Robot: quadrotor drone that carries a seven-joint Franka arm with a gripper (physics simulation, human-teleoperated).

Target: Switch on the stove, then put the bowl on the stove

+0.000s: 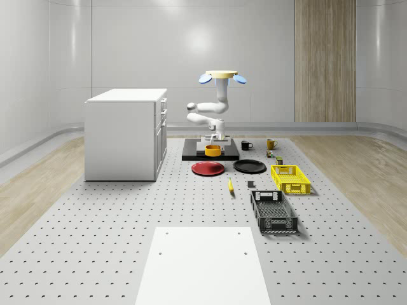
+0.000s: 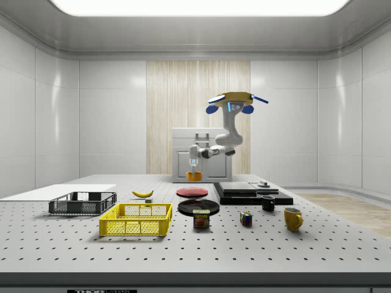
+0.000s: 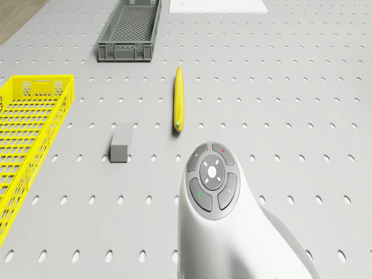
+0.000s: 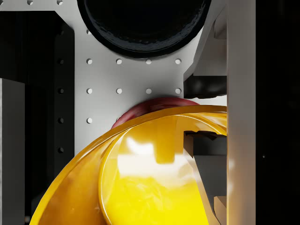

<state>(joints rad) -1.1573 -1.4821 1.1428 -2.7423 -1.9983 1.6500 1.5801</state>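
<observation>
The orange bowl (image 1: 213, 150) hangs in the air by the front edge of the black stove (image 1: 232, 154), and my gripper (image 1: 215, 140) is shut on its rim. In the side view the bowl (image 2: 193, 176) is off the table, to the left of the stove (image 2: 244, 193). From the wrist, one finger (image 4: 206, 157) reaches inside the bowl (image 4: 150, 183), with the red plate (image 4: 150, 105) and the black plate (image 4: 143, 23) beneath. The drone (image 1: 222, 76) hovers above the stove, its arm bent down.
A white cabinet (image 1: 127, 133) stands at the whole-scene view's left. In front of the stove lie a red plate (image 1: 208, 168), a black plate (image 1: 249, 166), a banana (image 3: 179, 106), a grey block (image 3: 120, 145), a yellow basket (image 1: 290, 178) and a dark crate (image 1: 273, 211). Mugs (image 1: 271, 144) stand right of the stove.
</observation>
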